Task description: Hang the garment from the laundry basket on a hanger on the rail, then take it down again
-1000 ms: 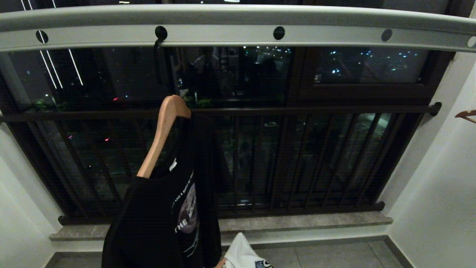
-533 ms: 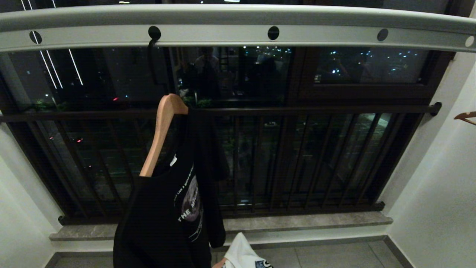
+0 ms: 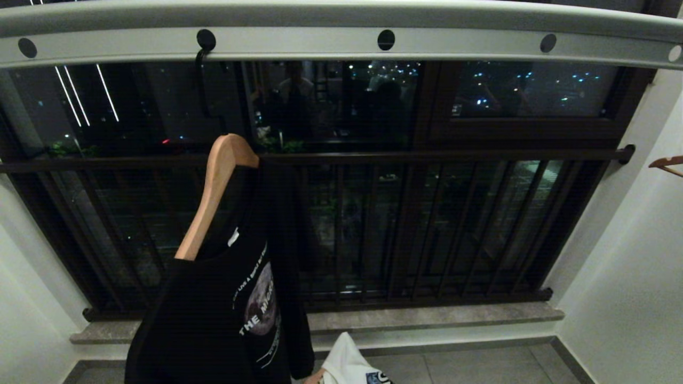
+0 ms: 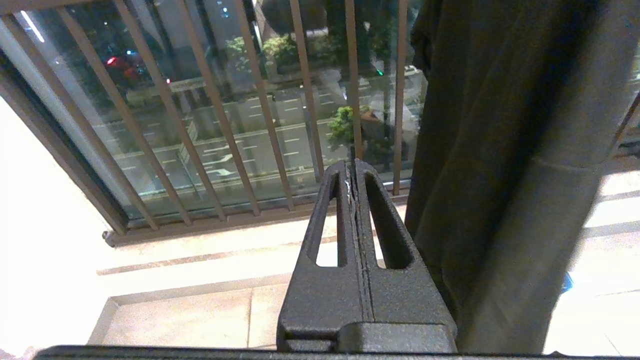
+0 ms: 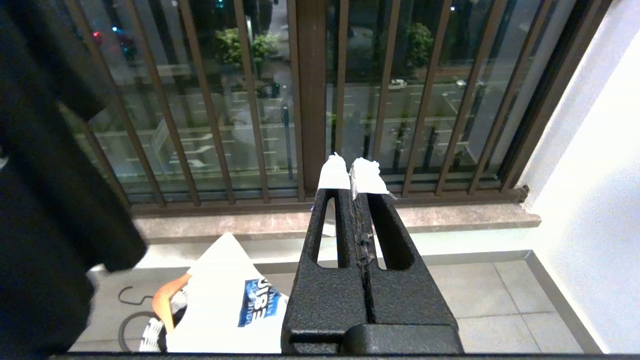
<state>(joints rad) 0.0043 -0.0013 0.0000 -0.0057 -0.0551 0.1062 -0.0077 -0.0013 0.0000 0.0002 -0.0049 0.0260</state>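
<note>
A black printed T-shirt, the garment [image 3: 224, 320], hangs on a wooden hanger [image 3: 213, 197]. The hanger's dark hook [image 3: 201, 80] sits in a hole of the pale grey rail [image 3: 341, 42]. Neither gripper is in the head view. My left gripper [image 4: 354, 167] is shut and empty, low beside the dark garment [image 4: 500, 175] and apart from it. My right gripper [image 5: 352, 170], with white-taped tips, is shut and empty above the floor. The laundry basket [image 5: 150, 336] shows only partly, under a white garment [image 5: 225, 300].
Dark brown window bars [image 3: 427, 229] and a stone sill [image 3: 437, 317] stand behind the rail. White walls close in on both sides. A second wooden hanger [image 3: 667, 162] pokes in at the right wall, and an orange hanger end [image 5: 167, 300] lies by the basket.
The head view has stayed nearly still, but the rail now sits higher and further left in it. The black T-shirt sways on its hanger and now hangs further left. Both grippers are unchanged.
</note>
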